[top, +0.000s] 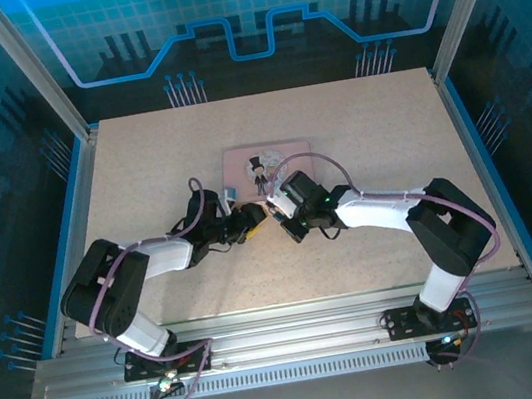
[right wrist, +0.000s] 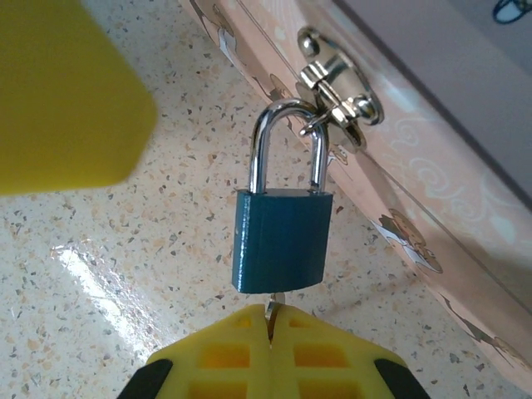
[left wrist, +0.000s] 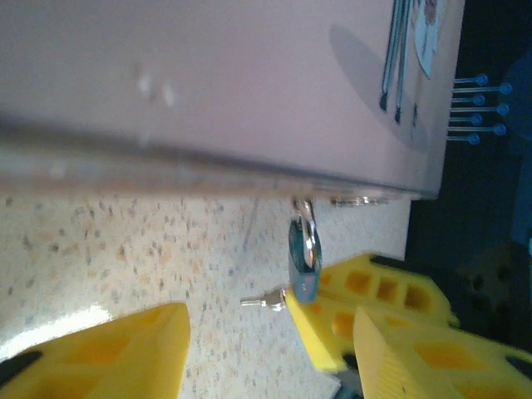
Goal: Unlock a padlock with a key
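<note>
1. the padlock (right wrist: 283, 241) has a blue body and a silver shackle. it hangs from the metal clasp (right wrist: 337, 91) on the front of the pink box (right wrist: 432, 208) and lies out over the speckled table (right wrist: 125, 274). both shackle legs sit in the body.
2. the right gripper (right wrist: 270, 320) is clenched. its yellow fingers are pressed together on the key (right wrist: 273, 308), and just a sliver of metal shows between the fingertips and the padlock's underside.
3. the left gripper (left wrist: 266, 341) is released, its yellow fingers spread wide and grasping nothing. it is near the padlock (left wrist: 304, 258) but not touching it.
4. from the left wrist the padlock shows edge-on just below the box (left wrist: 249, 83) edge, with the right gripper's fingers (left wrist: 374, 291) against its lower end.
5. a silvery metal bit (left wrist: 264, 301) juts sideways by that lower end. it is the key.
6. in the right wrist view a blurred yellow finger (right wrist: 66, 91) blocks the upper left corner.
7. from the top, the box (top: 250, 161) sits mid-table (top: 140, 169). the left gripper (top: 252, 222) and right gripper (top: 284, 219) meet tip to tip at its near side, and the right arm and a looped cable (top: 315, 158) cover part of the lid. the padlock is too small to make out there.
</note>
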Robot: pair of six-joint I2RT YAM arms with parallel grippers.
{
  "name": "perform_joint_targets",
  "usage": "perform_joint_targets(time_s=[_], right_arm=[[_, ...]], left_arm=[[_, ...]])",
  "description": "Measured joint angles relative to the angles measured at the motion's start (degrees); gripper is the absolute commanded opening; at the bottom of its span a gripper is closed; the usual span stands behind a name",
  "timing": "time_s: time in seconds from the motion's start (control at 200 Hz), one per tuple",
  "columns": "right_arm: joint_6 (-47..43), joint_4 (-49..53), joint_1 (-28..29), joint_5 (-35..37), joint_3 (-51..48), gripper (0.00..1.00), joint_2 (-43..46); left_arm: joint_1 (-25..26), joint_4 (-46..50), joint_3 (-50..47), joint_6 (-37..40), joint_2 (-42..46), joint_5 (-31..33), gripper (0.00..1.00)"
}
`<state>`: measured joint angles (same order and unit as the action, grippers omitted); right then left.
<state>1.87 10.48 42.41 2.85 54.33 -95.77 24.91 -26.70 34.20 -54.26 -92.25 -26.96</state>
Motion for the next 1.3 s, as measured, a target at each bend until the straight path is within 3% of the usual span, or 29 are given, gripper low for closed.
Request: perform_joint_targets(time_s=[0.27,0.365,0.63,0.861,1.051,1.301], right_arm=[[0.5,-0.6,1.2,1.6,-0.1,0.00,0.1],[0.9,-1.1,1.6,1.9,-0.4,0.00,0.1],[1.4,-2.2,1.8,4.1,-1.1,0.00,0.5],[1.8,-2.8,1.8,5.7,-1.4,0.00,0.7],[3.0,-3.2,1.6,5.4,-2.3,0.24,1.8],[6.0,-3.5,-1.3,-0.4,-4.9,0.34,6.6]], left_arm=[[3.1,-3.5,3.6,-0.3,-4.6,0.2,0.54],[3.5,-3.7,4.5,-0.3,-5.6,0.2,0.48],[3.7,-4.8,5.6,1.5,-7.7,1.1,0.18],[3.7,-5.8,5.6,2.1,-8.3,1.5,0.09],[3.7,-6.2,5.6,1.7,-8.3,1.4,0.05],[3.7,-6.7,6.0,0.6,-8.6,1.2,0.05]])
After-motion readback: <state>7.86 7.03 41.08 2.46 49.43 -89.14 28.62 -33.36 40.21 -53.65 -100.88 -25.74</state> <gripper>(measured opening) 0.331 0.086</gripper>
